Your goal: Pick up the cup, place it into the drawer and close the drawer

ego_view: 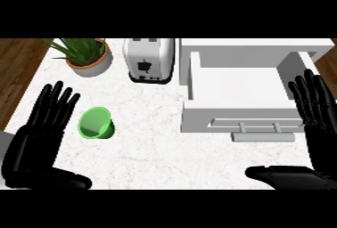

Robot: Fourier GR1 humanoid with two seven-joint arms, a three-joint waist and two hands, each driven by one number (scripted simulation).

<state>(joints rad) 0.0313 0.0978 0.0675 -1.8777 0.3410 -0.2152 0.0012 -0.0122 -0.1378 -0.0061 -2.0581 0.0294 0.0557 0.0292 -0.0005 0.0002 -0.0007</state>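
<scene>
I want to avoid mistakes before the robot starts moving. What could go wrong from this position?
1. The small green plastic cup lies tipped on the white marble counter, so it may roll when the black left hand touches it.
2. The white toaster stands beside the open white drawer; a carried cup could bump it.

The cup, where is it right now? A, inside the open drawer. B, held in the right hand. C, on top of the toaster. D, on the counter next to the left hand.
D: the green cup lies tipped on the counter just right of the open left hand, well apart from the open drawer, and neither hand holds it.
</scene>
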